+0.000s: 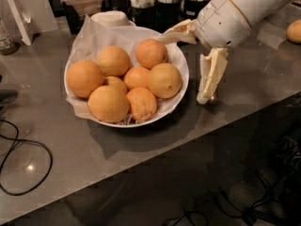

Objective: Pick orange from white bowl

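The grey worktop (70, 145) filled most of the frame. On it, left of centre, stood the white bowl (171, 108), lined with crinkled paper (87, 32) and heaped with eight fruits. The white arm (235, 11) reached in from the upper right. Its gripper (183, 68) hung just beside the bowl's right rim with its fingers spread wide: one lay out leftward over the rim, and the other pointed down outside the bowl, its tip well above the worktop.

The paler, yellower orange (164, 80) sat at the right side of the heap, nearest the gripper and untouched, with deeper-coloured fruits (108, 102) crowding its left. This looked like the approach step, before any grasp. The next move likely called for lifting the lower finger clear of the rim, centring both fingers over that orange, then coming down and squeezing without nudging its neighbours.

A small white dish (112, 18) stood behind the bowl, a dark cable (23, 173) curled at lower left, and a lone fruit (294, 31) lay at the upper right edge. No brand, label or writing could be read anywhere.
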Tool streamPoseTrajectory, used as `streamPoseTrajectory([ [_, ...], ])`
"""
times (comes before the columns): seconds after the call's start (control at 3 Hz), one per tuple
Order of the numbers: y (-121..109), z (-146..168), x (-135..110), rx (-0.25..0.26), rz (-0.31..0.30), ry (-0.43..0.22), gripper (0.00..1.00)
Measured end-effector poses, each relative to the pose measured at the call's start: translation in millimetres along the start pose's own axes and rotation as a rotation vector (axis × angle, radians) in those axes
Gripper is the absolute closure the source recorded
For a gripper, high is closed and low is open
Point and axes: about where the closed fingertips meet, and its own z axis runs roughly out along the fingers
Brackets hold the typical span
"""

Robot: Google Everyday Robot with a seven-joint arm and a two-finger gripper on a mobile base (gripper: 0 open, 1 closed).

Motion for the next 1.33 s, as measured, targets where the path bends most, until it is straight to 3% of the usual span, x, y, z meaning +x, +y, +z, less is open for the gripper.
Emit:
streamPoseTrajectory([
  [0.33,0,0,0,0.000,0.000,0.000,0.09],
  [0.67,0,0,0,0.000,0.000,0.000,0.09],
  [1.33,-16,0,6,0.075,-0.001,-0.044,0.18],
])
